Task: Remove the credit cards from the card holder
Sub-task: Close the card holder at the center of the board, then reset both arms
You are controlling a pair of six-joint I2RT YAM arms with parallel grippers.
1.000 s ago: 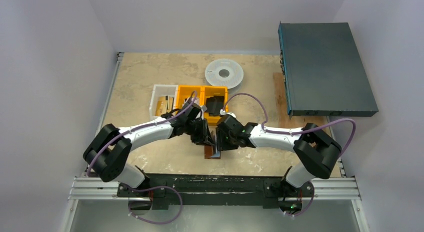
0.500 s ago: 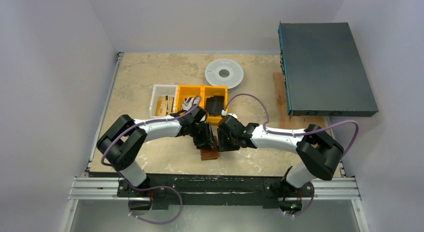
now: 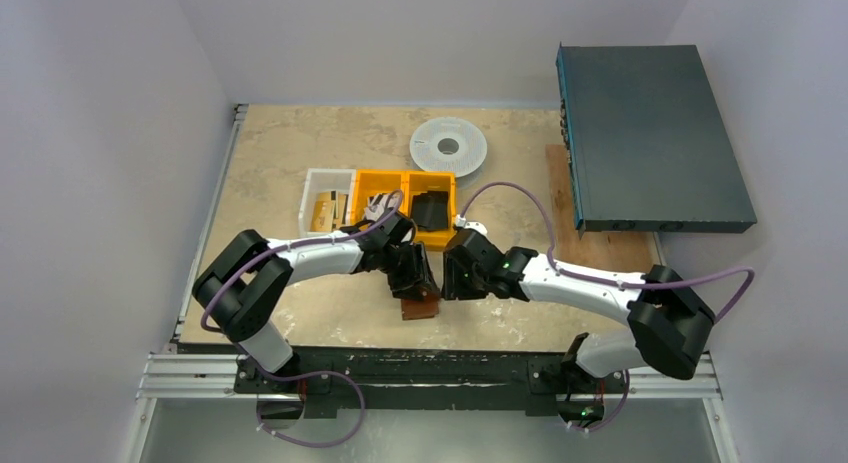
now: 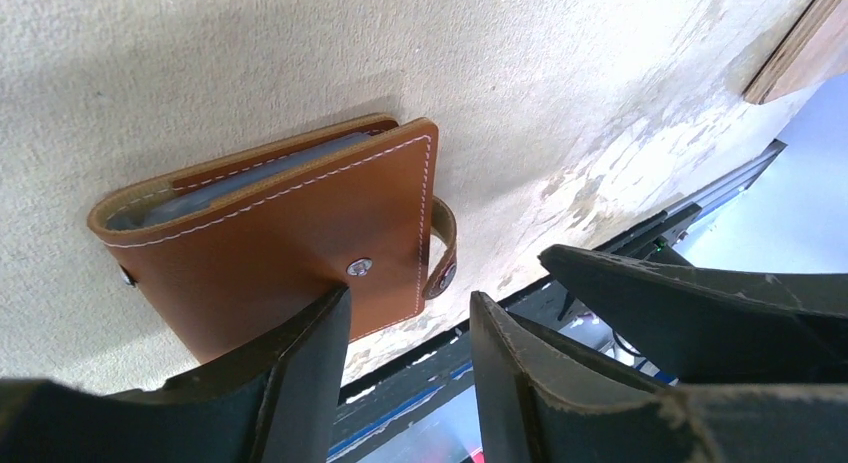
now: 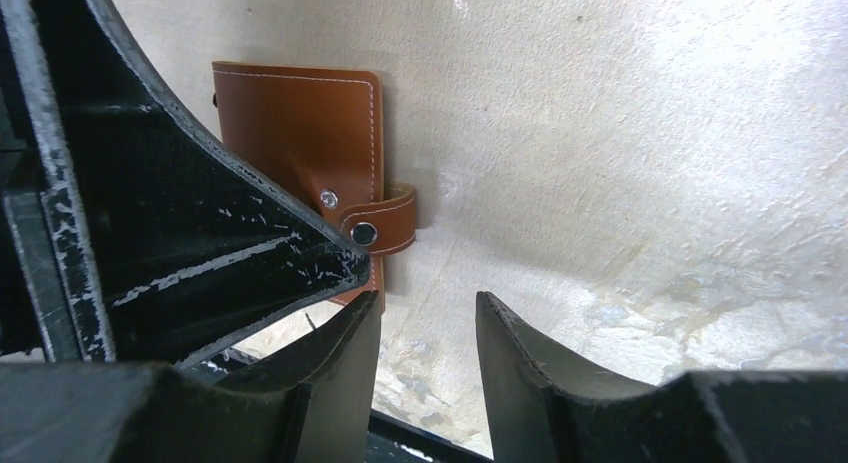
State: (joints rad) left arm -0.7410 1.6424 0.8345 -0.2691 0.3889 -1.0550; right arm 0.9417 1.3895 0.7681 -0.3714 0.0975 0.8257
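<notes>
In the overhead view, the left gripper was seen low over the table, towards its near edge, with the card holder lying flat just on the near side of it. In the left wrist view, the jaws were found parted and empty. One fingertip was placed over the brown cover of the card holder, close to the bare snap stud, though contact could not be confirmed. The holder was shown folded shut, with its spine to the left in that view and its opening edge to the right, where the strap curled round, apparently unfastened. A pale grey layer was glimpsed between the covers; the credit cards could not be told apart from it. Further right, the right gripper was held beside the left one, its jaws likewise spread with nothing between them. In the right wrist view, the card holder lay off to the left of the right gripper, partly hidden behind the left gripper. The left arm was judged slightly nearer, and the strap edge was turned towards the right claw.
</notes>
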